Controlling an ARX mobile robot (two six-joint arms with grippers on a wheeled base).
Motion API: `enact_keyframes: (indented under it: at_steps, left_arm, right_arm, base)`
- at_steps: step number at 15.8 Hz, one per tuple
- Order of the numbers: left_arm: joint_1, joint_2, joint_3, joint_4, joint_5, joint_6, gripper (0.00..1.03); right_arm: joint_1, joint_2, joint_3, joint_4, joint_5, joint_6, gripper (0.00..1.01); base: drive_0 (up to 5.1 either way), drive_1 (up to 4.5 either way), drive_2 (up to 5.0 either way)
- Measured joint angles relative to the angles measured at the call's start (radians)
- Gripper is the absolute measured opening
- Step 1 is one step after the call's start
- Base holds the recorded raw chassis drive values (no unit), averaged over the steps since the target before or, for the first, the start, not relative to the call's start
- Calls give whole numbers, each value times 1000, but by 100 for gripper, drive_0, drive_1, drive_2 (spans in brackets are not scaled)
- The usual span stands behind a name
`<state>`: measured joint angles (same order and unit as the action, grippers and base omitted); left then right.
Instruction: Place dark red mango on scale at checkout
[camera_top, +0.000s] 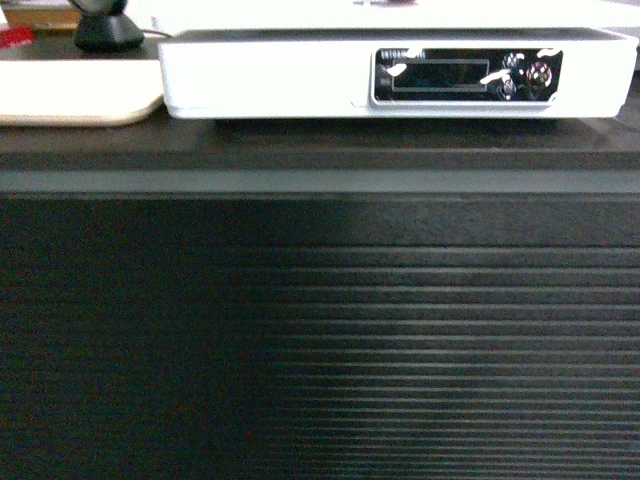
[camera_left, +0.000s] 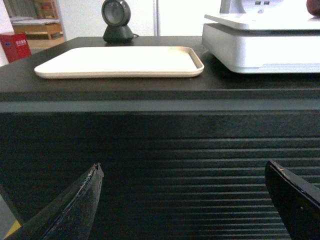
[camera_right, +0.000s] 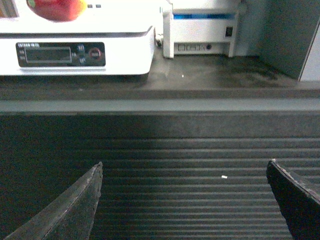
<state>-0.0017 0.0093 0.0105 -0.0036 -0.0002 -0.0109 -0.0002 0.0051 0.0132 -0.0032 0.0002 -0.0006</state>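
The mango (camera_right: 56, 9) lies on top of the white scale (camera_right: 125, 40), its red skin and a yellow end showing at the upper edge of the right wrist view; a sliver of it also shows at the far right of the left wrist view. The scale stands on the black checkout counter (camera_top: 320, 150), its dark display strip (camera_top: 466, 76) facing forward. Left of the scale, just beside it, lies a beige tray (camera_left: 120, 61), and behind the tray stands a round black scanner (camera_left: 116, 20). Right of the scale sits a white-and-blue printer (camera_right: 200, 32). Both arms hang low before the ribbed counter front. The left claw (camera_left: 182, 200) is spread wide and holds nothing; the right claw (camera_right: 182, 200) is likewise wide and bare.
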Motion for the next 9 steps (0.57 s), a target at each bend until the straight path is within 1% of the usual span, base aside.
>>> enact_keyframes:
  at_steps: [9]
  left_arm:
    - [0,0,0,-1,0,0,98]
  right_arm:
    - [0,0,0,-1,-1,-1,98]
  base:
    - [0,0,0]
